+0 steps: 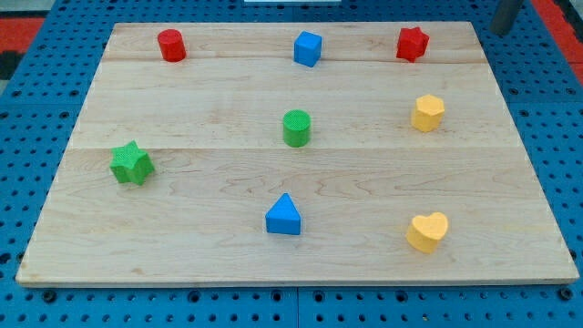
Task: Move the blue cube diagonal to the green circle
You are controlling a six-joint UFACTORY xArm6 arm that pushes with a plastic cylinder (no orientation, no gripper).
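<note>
The blue cube (308, 48) sits near the view's top edge of the board (182, 237), almost straight above the green circle (296, 128), with bare wood between them. My rod is the dark grey shape at the view's top right corner, and my tip shows just off the board. It holds nothing, and the cube lies well to its left.

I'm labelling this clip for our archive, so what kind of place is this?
Probably a robotics lab bench: a wooden board on a blue perforated base, with small coloured blocks such as the blue cube and green circle. My tip sits top right.
</note>
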